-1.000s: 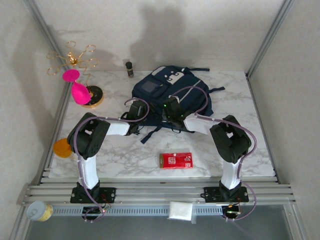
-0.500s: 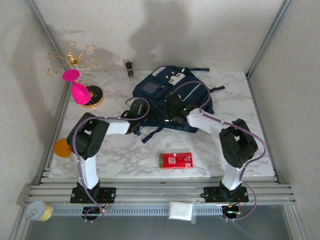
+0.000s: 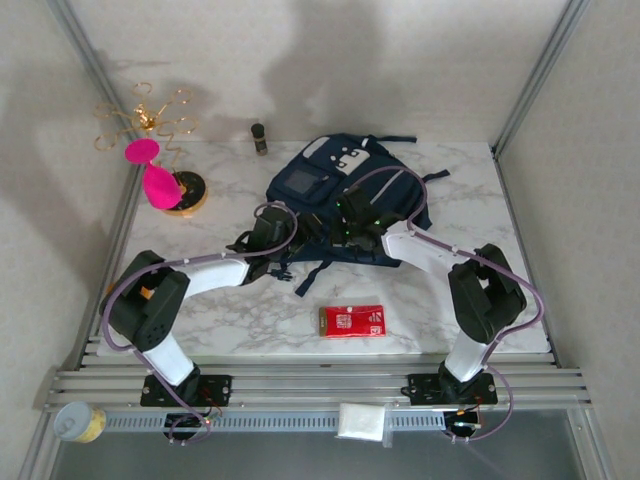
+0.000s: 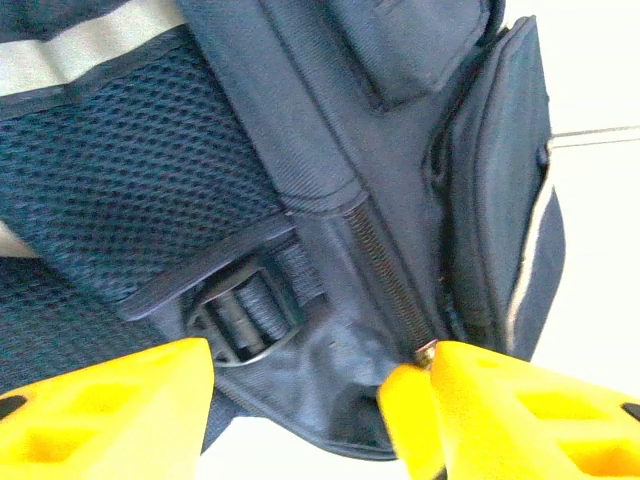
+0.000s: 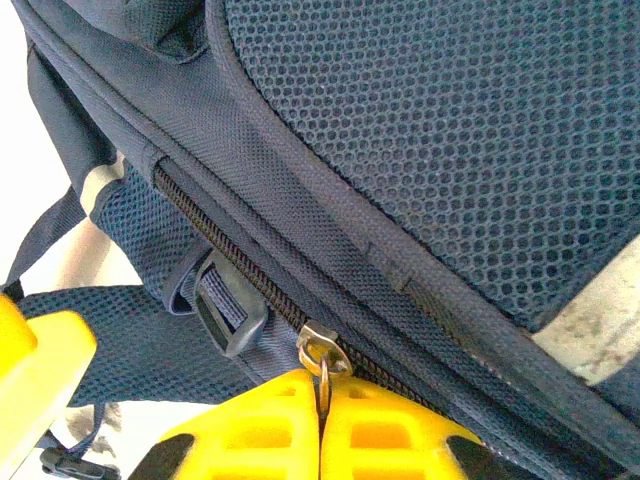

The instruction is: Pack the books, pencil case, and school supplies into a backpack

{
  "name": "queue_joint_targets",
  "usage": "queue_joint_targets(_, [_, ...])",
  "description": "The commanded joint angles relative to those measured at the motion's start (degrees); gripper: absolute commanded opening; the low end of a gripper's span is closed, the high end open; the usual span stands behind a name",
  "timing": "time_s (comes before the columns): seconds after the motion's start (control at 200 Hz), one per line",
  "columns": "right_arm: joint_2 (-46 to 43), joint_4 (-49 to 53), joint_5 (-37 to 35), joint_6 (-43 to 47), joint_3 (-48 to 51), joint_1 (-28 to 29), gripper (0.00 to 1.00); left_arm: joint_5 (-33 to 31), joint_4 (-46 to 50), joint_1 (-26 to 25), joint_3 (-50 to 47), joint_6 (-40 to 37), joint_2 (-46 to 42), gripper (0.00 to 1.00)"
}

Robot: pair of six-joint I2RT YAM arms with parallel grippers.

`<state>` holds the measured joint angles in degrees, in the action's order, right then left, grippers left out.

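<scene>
The navy backpack (image 3: 335, 190) lies flat on the marble table, its straps trailing toward me. My right gripper (image 3: 350, 226) sits on its near edge. In the right wrist view that gripper (image 5: 321, 405) is shut on the brass zip pull (image 5: 322, 352) of the closed zipper (image 5: 225, 255). My left gripper (image 3: 262, 240) is at the bag's lower left corner. Seen from the left wrist, it (image 4: 300, 378) stands open astride that corner (image 4: 330, 385), with a strap buckle (image 4: 240, 320) just beyond and the zipper's end against the right finger (image 4: 520, 410). The books are out of view.
A flat red rectangle with a white label (image 3: 352, 321) lies on the table in front of the bag. A gold wire stand with a pink object (image 3: 155, 170) is at the back left, next to a small dark bottle (image 3: 259, 137). A tin (image 3: 78, 421) sits by the near rail.
The right gripper has moved a little farther along the bag with the zip pull. The left arm has stretched out lower and its jaws have narrowed slightly.
</scene>
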<state>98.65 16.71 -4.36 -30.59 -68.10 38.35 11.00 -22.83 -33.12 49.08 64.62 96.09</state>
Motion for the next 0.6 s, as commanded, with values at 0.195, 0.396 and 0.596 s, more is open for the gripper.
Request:
queue_joint_targets(0.195, [-2.4, -1.9, 2.6, 0.6, 1.1, -0.1, 0.00, 2.3, -6.4, -0.5, 7.8, 9.8, 9.3, 0.51])
queue_joint_targets(0.396, [-2.2, -1.2, 1.7, 0.7, 0.6, -0.1, 0.00, -0.1, -9.5, -1.1, 6.7, 14.4, 11.8, 0.42])
queue_joint_targets(0.596, [-1.2, 2.0, 2.4, 1.0, -1.2, -0.1, 0.00, -5.2, -7.4, -0.5, 9.7, 14.1, 14.3, 0.19])
